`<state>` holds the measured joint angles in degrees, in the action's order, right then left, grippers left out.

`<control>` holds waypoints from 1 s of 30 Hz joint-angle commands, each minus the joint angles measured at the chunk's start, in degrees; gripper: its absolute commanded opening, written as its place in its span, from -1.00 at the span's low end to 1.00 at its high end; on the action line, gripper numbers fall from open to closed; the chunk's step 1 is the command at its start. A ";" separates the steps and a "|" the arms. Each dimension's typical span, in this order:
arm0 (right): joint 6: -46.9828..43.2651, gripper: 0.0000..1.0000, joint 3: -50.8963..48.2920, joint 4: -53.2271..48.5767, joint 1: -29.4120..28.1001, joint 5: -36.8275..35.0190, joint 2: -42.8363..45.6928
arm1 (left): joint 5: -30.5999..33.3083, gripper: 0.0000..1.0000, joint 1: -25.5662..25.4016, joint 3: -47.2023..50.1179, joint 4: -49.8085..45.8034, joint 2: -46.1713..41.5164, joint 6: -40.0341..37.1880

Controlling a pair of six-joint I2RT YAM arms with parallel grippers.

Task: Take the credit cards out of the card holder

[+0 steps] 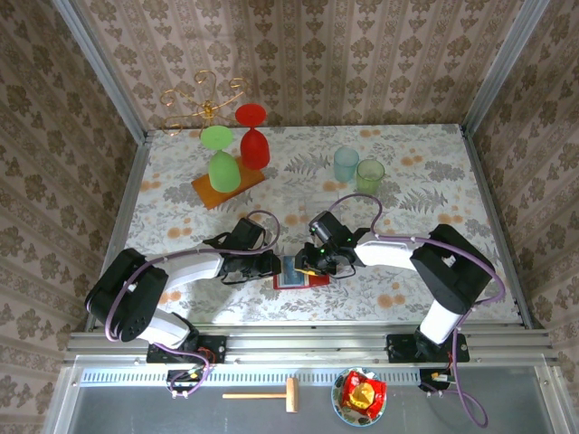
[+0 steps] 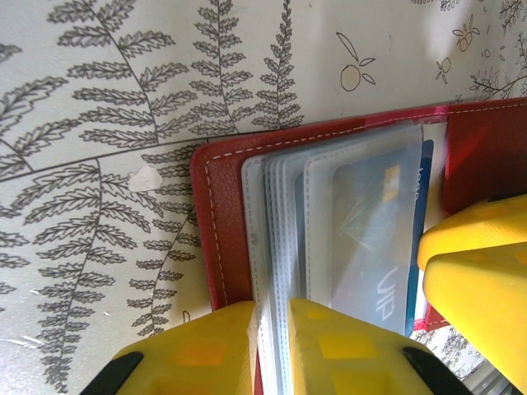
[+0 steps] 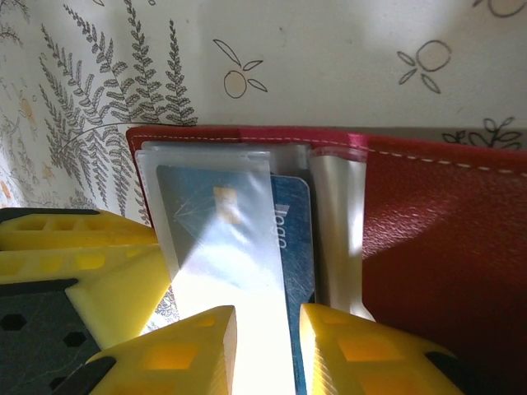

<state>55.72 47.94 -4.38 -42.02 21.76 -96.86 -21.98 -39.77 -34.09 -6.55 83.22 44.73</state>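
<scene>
Here the left claw [image 2: 272, 309] is part open around the clear pockets [image 2: 280, 230] at one edge of the red card holder [image 2: 222, 214], which lies open on the tabletop [image 1: 172, 226] between both claws. A blue card [image 3: 292, 230] sits tucked among those pockets. The right claw [image 3: 268, 317] straddles it, fingers narrowly parted; I cannot tell whether they pinch

The red card holder [image 3: 445, 247] lies open on the fern-printed worktop [image 3: 329, 58], its clear pockets [image 3: 214, 214] fanned out at the left. A blue credit card [image 3: 292, 247] peeks from behind the top pocket. The right pincer [image 3: 268, 350] straddles that pocket's near edge, its yellow fingers a little apart.
</scene>
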 commanded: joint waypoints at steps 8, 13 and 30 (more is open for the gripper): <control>-1.35 -0.44 0.16 -3.60 0.55 -3.78 4.94 | 2.10 -0.63 0.29 -3.56 -5.34 -2.63 -1.29; -1.54 -0.44 -0.24 -3.25 0.89 -3.27 5.05 | 1.02 -0.64 0.00 -4.96 -6.33 -4.16 -1.26; 0.26 -0.45 -1.34 3.40 1.50 3.25 0.49 | -2.48 -0.74 -1.84 -3.56 -1.20 1.00 0.88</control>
<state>55.57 47.20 -2.92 -40.75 22.68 -95.24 -23.79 -41.54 -37.93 -8.82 83.29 45.01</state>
